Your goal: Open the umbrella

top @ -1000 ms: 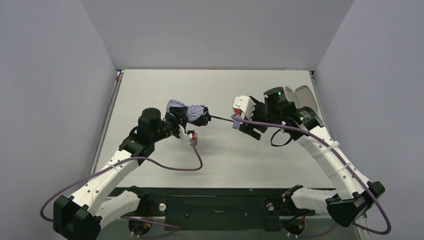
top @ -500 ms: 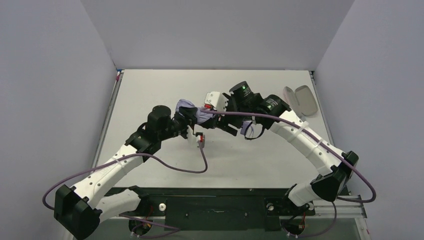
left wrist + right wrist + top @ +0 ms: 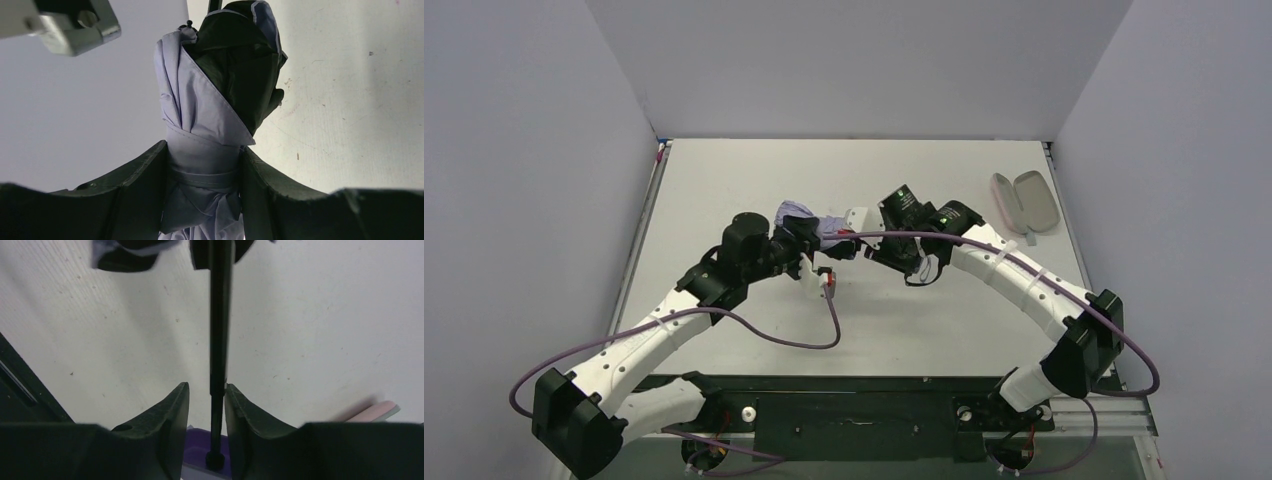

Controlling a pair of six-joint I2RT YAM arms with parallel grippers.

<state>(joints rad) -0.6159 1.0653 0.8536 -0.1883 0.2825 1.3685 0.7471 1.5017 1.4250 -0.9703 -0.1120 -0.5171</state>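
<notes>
Now the left fingers (image 3: 150, 195) clamp the umbrella (image 3: 215, 115) by its bundled canopy above the tabletop (image 3: 724, 180), its shaft (image 3: 219, 340) running lengthwise between the right fingers (image 3: 175, 420), which stand narrowly parted around it, contact unclear

Both arms meet mid-table over the bundled lavender-and-black folding umbrella (image 3: 809, 228), blocking passage there. The pale oval hinged case (image 3: 1024, 201) sits far right; bare white tabletop (image 3: 724, 170) lies open behind and nearer.
</notes>
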